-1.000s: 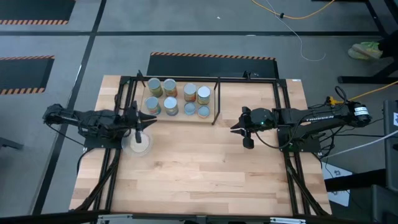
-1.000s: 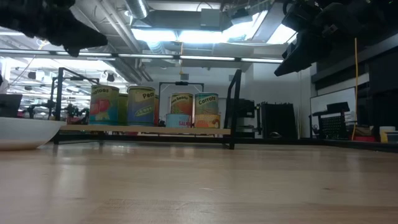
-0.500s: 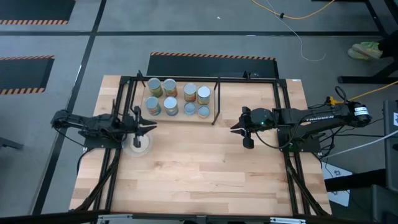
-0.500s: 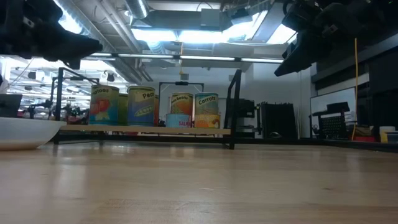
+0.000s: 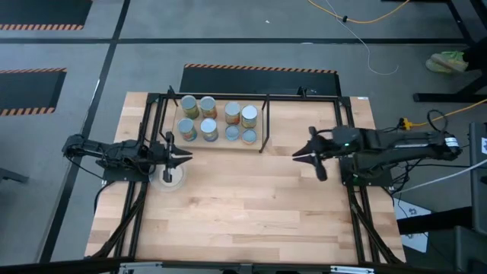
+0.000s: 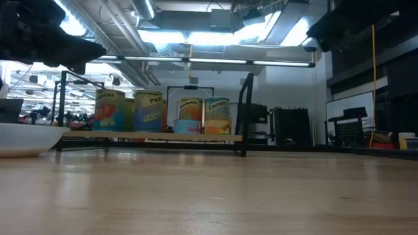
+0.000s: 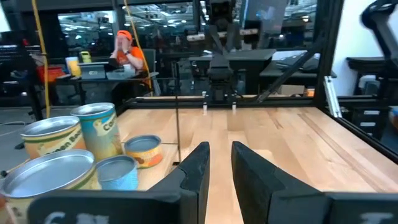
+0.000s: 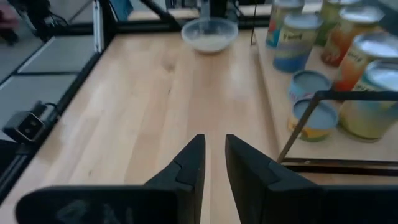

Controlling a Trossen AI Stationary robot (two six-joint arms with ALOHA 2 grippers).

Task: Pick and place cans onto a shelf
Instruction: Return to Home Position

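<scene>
With all eight cans already on the shelf, I'd park both empty claws, left and right (fingers barely parted), clear above the worktop.

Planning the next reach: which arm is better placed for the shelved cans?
Left, probably: the left gripper hovers over the dish, just off the shelf with its cans; the right gripper is farther away.

High view is looking straight down on the whole table. Low view is looking level across it. Each wrist view is looking forward past its own fingers, close. All four are showing the shelf with its cans.
</scene>
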